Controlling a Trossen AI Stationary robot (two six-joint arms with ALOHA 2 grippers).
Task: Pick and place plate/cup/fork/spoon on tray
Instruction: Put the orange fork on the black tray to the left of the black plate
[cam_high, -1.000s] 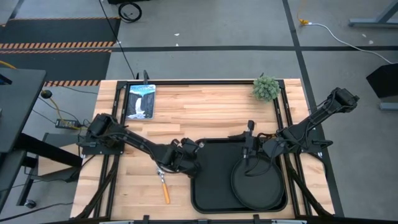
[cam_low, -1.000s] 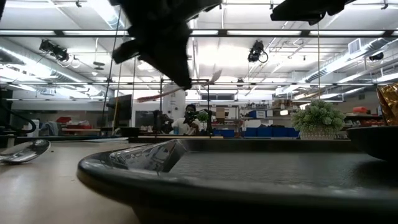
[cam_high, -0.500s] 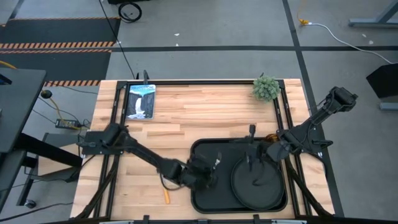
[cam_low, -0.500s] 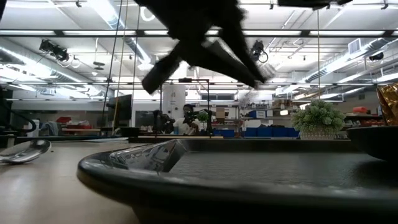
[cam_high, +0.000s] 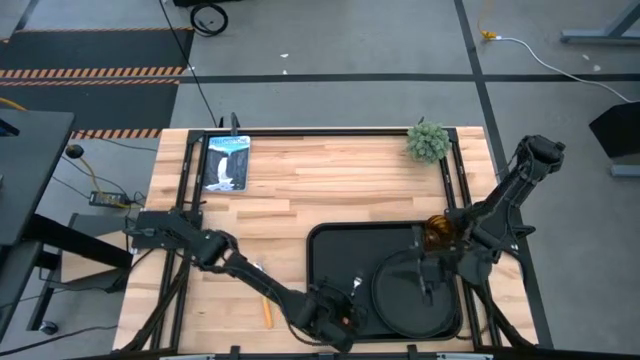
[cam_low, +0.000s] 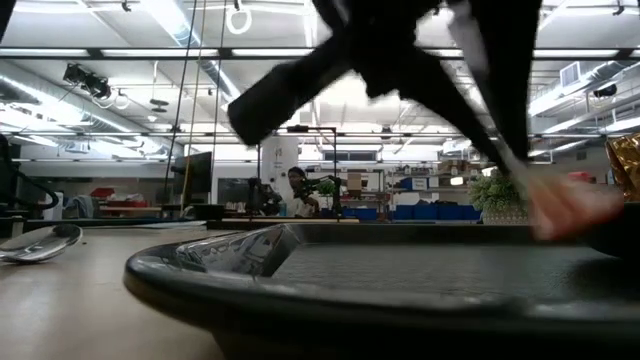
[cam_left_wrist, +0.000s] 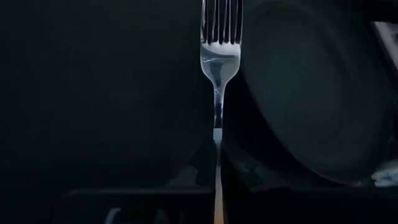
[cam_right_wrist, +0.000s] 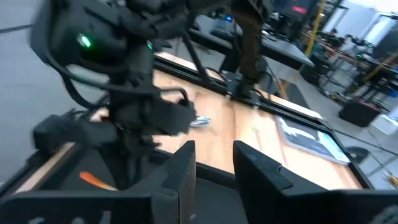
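The black tray (cam_high: 325, 250) lies at the table's near right. On it are the round black plate (cam_high: 395, 305) and, at its far right, the amber cup (cam_high: 437, 232), standing upright. My left gripper (cam_high: 340, 305) is over the tray's near left part, shut on the fork (cam_left_wrist: 220, 56), whose tines lie next to the plate's left rim (cam_left_wrist: 311, 93). My right gripper (cam_high: 427, 288) hangs over the plate, open and empty (cam_right_wrist: 214, 177). The spoon (cam_high: 266, 312) lies on the wood left of the tray, its bowl showing in the low view (cam_low: 40, 243). My left gripper pinches the fork's handle (cam_left_wrist: 217, 134) between its two fingers, just behind the silver neck. The fork sticks straight out ahead of the fingers, tines toward the table's far side, alongside the plate. Whether the tines touch the tray floor, I cannot tell.
A small potted plant (cam_high: 428, 141) stands at the far right and a picture book (cam_high: 226, 163) lies at the far left. Bare wood lies between them and the tray. People show in the room behind the table.
My left gripper has carried the fork from the tray's left rim toward the near edge and the right, over the tray, up to the plate. My right gripper has gone toward the near edge over the plate, uncovering the cup, which has stayed put.
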